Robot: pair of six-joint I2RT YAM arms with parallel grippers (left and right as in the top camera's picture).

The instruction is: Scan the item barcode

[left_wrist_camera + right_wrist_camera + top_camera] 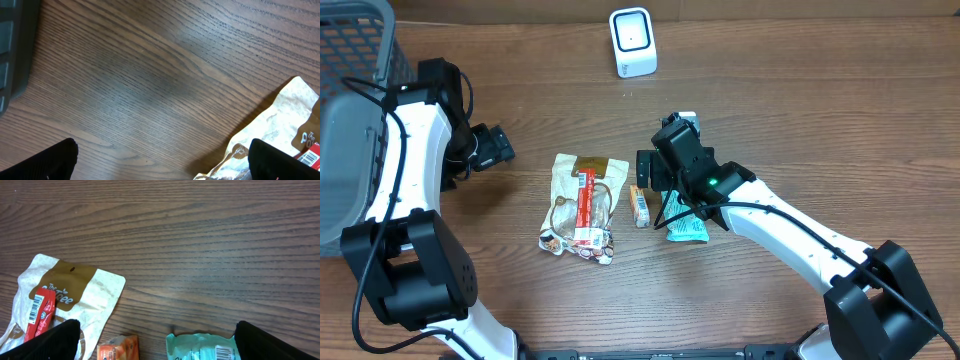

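Note:
Three snack items lie mid-table: a beige bag (582, 190) with a red bar (586, 205) on top, a small orange packet (639, 205) and a teal packet (687, 229). The white barcode scanner (633, 42) stands at the far edge. My right gripper (655, 172) hangs open above the orange and teal packets. In the right wrist view the teal packet (200, 347) shows a barcode between my open fingers (270, 342), next to the orange packet (117, 347). My left gripper (495, 147) is open, left of the bag (280, 120), holding nothing.
A grey mesh basket (350, 60) fills the far left corner, and its dark edge (15, 45) shows in the left wrist view. Bare wooden tabletop (800, 110) lies between the items and the scanner and off to the right.

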